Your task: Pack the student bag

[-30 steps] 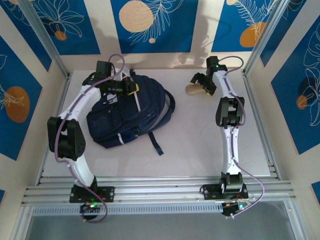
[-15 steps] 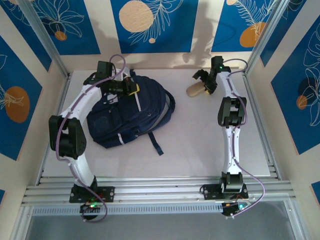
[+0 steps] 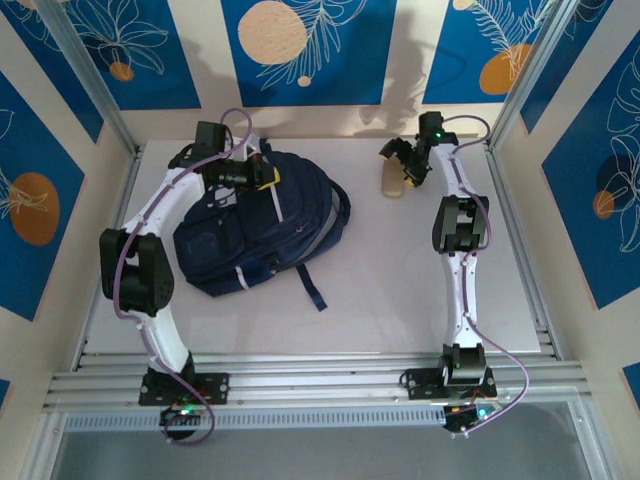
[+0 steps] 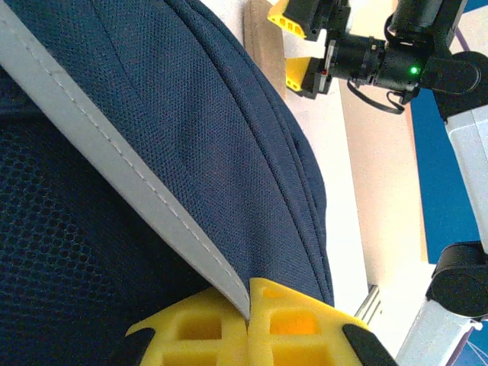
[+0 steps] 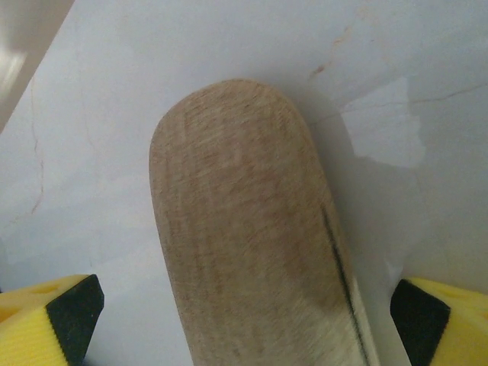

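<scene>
Left tool (image 4: pixel 248 305) pressed together, pinching light grey stripe (image 4: pixel 130 168) of large navy-blue fabric backpack (image 3: pixel 255 230). Backpack lies flat on white worktop (image 3: pixel 400 290), left of centre. Right tool (image 3: pixel 397 166) spread wide, fingers either side of light-brown rounded wooden piece (image 5: pixel 244 229), far right.

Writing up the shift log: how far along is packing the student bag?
Done: nothing visibly packed. In hand: the left gripper is shut on light-striped fabric of the student bag; the right gripper stands open astride a rounded wooden piece on the table. Left: gripping that piece and putting it into the bag.
</scene>
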